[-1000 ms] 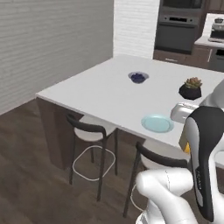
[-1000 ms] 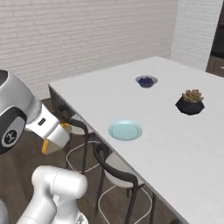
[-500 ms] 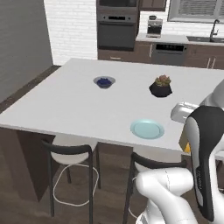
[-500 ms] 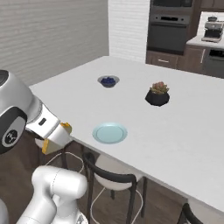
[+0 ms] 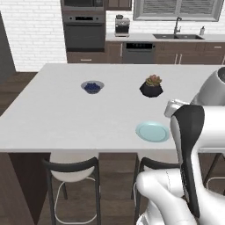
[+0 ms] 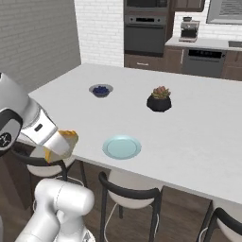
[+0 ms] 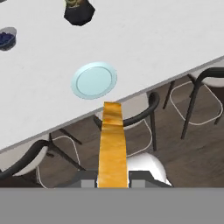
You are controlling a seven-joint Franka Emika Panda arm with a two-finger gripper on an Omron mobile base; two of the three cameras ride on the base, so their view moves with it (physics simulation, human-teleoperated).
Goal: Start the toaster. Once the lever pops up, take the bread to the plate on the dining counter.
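Now, step in hand: the toaster part is looking finished, and the bread (image 7: 113, 142) is being carried toward the plate (image 7: 94, 80) on the dining counter (image 6: 198, 127).
Gripper: the gripper (image 7: 113, 177) is pinching the bread edge-on between its fingers, the slice jutting out ahead of the hand; in the right base view it is holding the slice (image 6: 66, 142) at the arm's end.
Bread: it is hanging out over the stools (image 7: 131, 118), short of the counter's near edge, not yet over the slab.
Plate: it is sitting bare close to the near edge of the counter, just beyond the tip of the slice in the hand view, and to the right of the gripper in the right base view.
Others: the bowl of berries (image 5: 92, 86) and the potted plant (image 5: 151, 86) are standing farther back, well apart from the plate.
Next move: I judge the hand is needing to reach forward over the edge until the slice is above the plate, then lower and let go.
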